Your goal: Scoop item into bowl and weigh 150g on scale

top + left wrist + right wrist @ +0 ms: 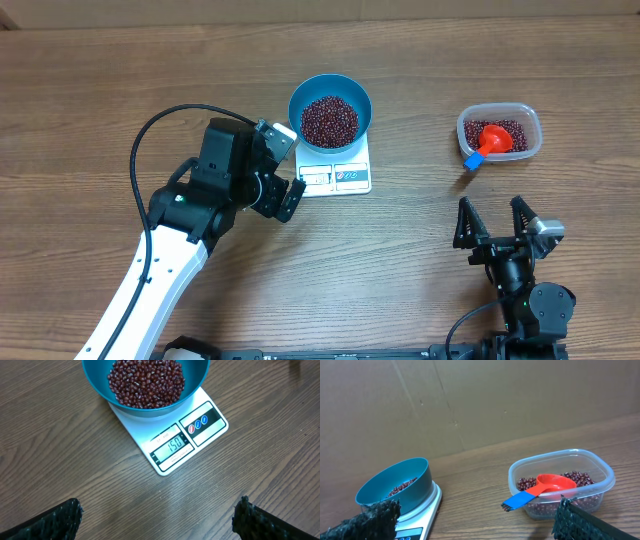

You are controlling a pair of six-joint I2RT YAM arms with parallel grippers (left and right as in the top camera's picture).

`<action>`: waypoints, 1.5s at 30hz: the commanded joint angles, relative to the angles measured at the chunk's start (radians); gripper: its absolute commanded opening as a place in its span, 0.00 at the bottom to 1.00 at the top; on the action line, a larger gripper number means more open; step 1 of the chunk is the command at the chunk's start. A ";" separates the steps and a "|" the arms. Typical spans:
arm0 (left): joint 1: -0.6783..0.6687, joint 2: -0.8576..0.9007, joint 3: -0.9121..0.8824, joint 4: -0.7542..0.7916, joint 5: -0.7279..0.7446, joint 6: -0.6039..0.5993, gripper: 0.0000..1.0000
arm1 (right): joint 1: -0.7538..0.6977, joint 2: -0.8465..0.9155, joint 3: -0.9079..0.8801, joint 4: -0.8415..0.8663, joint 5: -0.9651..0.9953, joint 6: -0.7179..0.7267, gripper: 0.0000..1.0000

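Observation:
The blue bowl (296,100) stands on the white scale (352,177) and holds a heap of dark red beans (329,120). In the left wrist view the bowl (95,382), its beans (146,382) and the scale (135,427) fill the top, and the display reads 150. My left gripper (289,165) hovers open just left of the scale's front edge with nothing between its fingers (60,520). My right gripper (494,218) stands open and empty at the front right, facing the clear tub of beans.
A clear plastic tub (530,125) at the back right holds more beans and a red scoop (492,138) with a blue handle sticking over its rim. In the right wrist view the tub (600,475) and the scoop (547,485) sit ahead. A cardboard wall backs the table.

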 commanded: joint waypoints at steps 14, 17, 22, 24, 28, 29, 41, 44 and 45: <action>0.201 -0.416 -0.403 0.498 0.082 -0.005 1.00 | 0.006 -0.012 -0.011 0.007 0.000 0.000 1.00; 0.254 -0.567 -0.536 0.629 0.101 -0.019 1.00 | 0.006 -0.012 -0.011 0.007 0.000 0.000 1.00; 0.346 -0.821 -0.766 0.796 0.090 -0.018 1.00 | 0.006 -0.012 -0.011 0.007 0.000 0.000 1.00; 0.368 -0.890 -0.827 0.827 0.087 -0.014 1.00 | 0.006 -0.012 -0.011 0.007 0.000 0.000 1.00; 0.379 -1.023 -0.916 0.828 0.055 -0.004 1.00 | 0.006 -0.012 -0.011 0.007 0.000 0.000 1.00; 0.379 -1.049 -0.935 0.828 0.042 -0.004 1.00 | 0.006 -0.012 -0.011 0.007 0.000 0.000 1.00; 0.379 -1.253 -1.048 0.644 0.006 0.004 1.00 | 0.006 -0.012 -0.011 0.007 0.000 0.000 1.00; 0.378 -1.254 -1.048 0.647 0.008 -0.027 1.00 | 0.006 -0.012 -0.011 0.007 0.000 0.000 1.00; 0.378 -1.254 -1.048 0.648 0.008 -0.027 1.00 | 0.006 -0.012 -0.011 0.007 0.000 0.000 1.00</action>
